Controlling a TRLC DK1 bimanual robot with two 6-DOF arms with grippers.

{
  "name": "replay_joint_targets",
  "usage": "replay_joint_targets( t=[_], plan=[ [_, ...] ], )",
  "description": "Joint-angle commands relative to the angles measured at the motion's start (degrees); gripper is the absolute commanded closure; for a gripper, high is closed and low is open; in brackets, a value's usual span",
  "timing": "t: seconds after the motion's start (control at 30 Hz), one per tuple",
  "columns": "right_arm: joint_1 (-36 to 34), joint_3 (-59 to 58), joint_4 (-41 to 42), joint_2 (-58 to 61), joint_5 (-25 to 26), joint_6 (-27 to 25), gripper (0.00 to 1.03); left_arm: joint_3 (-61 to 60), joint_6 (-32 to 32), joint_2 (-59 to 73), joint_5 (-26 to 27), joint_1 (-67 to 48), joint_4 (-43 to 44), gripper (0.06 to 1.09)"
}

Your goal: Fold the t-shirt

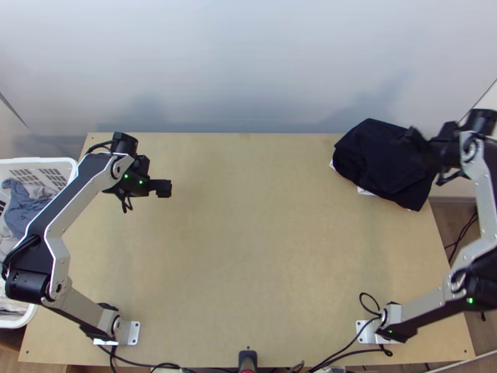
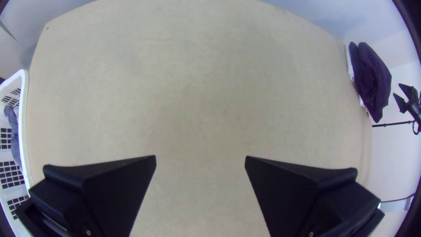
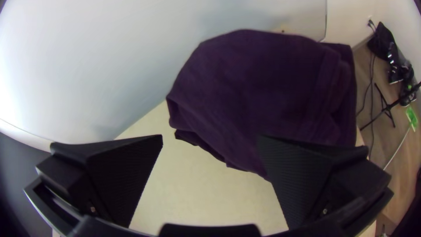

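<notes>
Although I can't inspect every layer from here, I'd judge the folding essentially done: the dark t-shirt (image 1: 382, 161) lies in a compact, layered bundle at the table's (image 1: 248, 255) far right corner, with white material (image 1: 365, 192) peeking out beneath it. Its outline is rounded and a little uneven, so it's no crisp rectangle — I can't tell whether a sleeve is tucked badly inside. My right gripper (image 3: 210, 136) is spread wide by the bundle, one finger overlapping the cloth in its wrist view, and I see no fabric clamped in it. My left gripper (image 2: 201, 156) is wide open too, holding nothing, over the table's left side near the white basket (image 1: 37, 160) of clothes (image 1: 26, 206). What's left, as I read it, is small — perhaps smoothing an edge, then drawing the right arm clear without snagging the top layer.
</notes>
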Motion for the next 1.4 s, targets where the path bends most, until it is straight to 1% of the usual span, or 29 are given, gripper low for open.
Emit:
replay_joint_targets(
  t=[0.0,0.07,0.13,0.23,0.3,0.37,0.43,0.57,0.7,0.8,0.87,0.97,1.03,1.07,1.13,1.23,1.27,1.3,1.37],
  plan=[
    [0.5,-1.9,6.0,7.4,-1.0,0.1,0.03,-0.5,0.5,-1.1,0.0,1.4,-1.0,0.10],
    [-0.5,-2.1,11.8,9.6,1.3,-0.8,0.03,-0.7,0.9,-1.7,0.0,2.4,-1.4,0.10],
    [-1.0,-1.5,16.9,11.8,4.7,-2.8,0.03,-1.0,1.6,-2.2,0.0,3.2,-1.8,0.10],
    [-1.4,-0.5,22.7,14.3,7.3,-4.2,0.03,-1.1,2.1,-2.5,0.0,4.1,-2.2,0.10],
    [-1.6,0.5,22.9,16.5,7.6,-4.7,0.03,-1.0,2.2,-2.4,0.0,4.3,-2.3,0.10],
    [-1.6,0.5,23.0,18.3,10.4,-7.1,0.03,-0.6,2.1,-2.2,0.0,4.3,-2.3,0.10],
    [-2.0,0.7,23.0,18.3,10.7,-7.4,0.03,-0.2,1.9,-1.9,0.1,4.2,-2.3,0.10],
    [-2.7,1.4,23.0,12.8,10.7,-7.6,0.03,-0.2,1.4,-1.6,0.0,4.1,-2.2,0.10],
    [-3.0,5.1,23.0,8.8,11.0,-8.5,0.03,-0.5,1.3,-1.3,0.1,4.1,-2.0,0.10],
    [-3.0,8.9,23.0,7.1,12.7,-8.8,0.03,-0.4,1.2,-1.2,0.1,4.1,-1.9,0.10],
    [-2.0,10.4,23.6,6.7,15.3,-10.1,0.03,-0.4,1.2,-1.2,0.0,4.1,-1.8,0.10],
    [0.2,9.0,27.5,7.0,18.5,-11.5,0.03,-0.2,1.1,-1.1,0.1,4.1,-1.7,0.10],
    [2.2,4.4,32.9,7.4,22.2,-15.0,0.03,-0.2,0.9,-1.1,0.1,3.9,-1.7,0.10],
    [3.1,0.8,38.0,7.4,23.8,-17.5,0.03,-0.1,0.7,-1.1,0.1,3.8,-1.8,0.10],
    [4.8,-6.9,50.1,7.2,27.2,-21.4,0.03,-0.1,0.7,-1.4,0.1,3.7,-1.8,0.10],
    [7.8,-18.8,70.8,7.1,32.8,-29.8,0.03,-0.1,0.8,-1.8,0.0,4.1,-2.0,0.10],
    [8.4,-22.2,77.0,7.5,34.2,-31.5,0.03,-0.1,0.9,-1.9,0.0,4.4,-2.0,0.10],
    [8.9,-24.8,80.9,8.2,35.0,-32.4,0.03,0.0,1.0,-2.0,0.0,4.6,-2.1,0.10],
    [8.9,-28.8,88.6,10.5,36.1,-32.7,0.03,0.1,1.0,-2.1,0.0,5.0,-2.2,0.10]
  ],
)
